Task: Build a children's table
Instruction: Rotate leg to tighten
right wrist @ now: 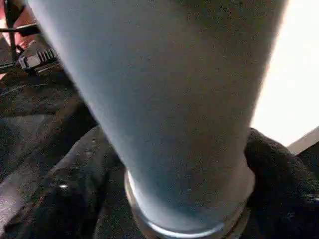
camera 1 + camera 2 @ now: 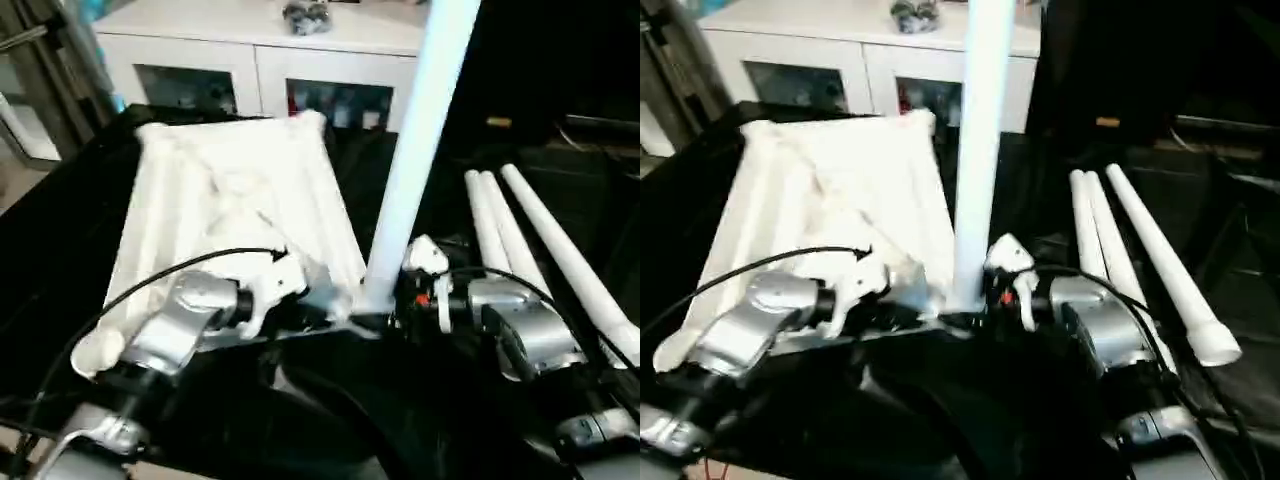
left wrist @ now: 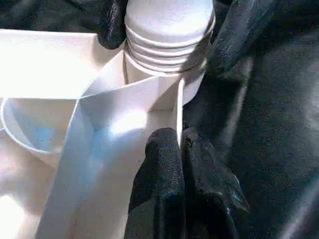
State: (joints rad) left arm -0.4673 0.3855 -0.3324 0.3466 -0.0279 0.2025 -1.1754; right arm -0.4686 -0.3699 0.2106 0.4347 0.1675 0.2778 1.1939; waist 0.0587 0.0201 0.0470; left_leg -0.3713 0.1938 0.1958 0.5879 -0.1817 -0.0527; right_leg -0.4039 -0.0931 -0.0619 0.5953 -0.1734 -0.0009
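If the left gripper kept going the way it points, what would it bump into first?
Probably the upright leg. The left gripper is shut on a rib of the tabletop, and the leg's ribbed base stands right ahead in the corner socket.

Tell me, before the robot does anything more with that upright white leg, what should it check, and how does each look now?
1. Upright leg seated in the corner socket: cannot tell; thread ridges show above it.
2. Right gripper around the leg's base: ok.
3. Left gripper shut on the tabletop rib: ok.
4. Leg straight: not ok, it leans slightly.
5. Three spare legs lying beside: ok.
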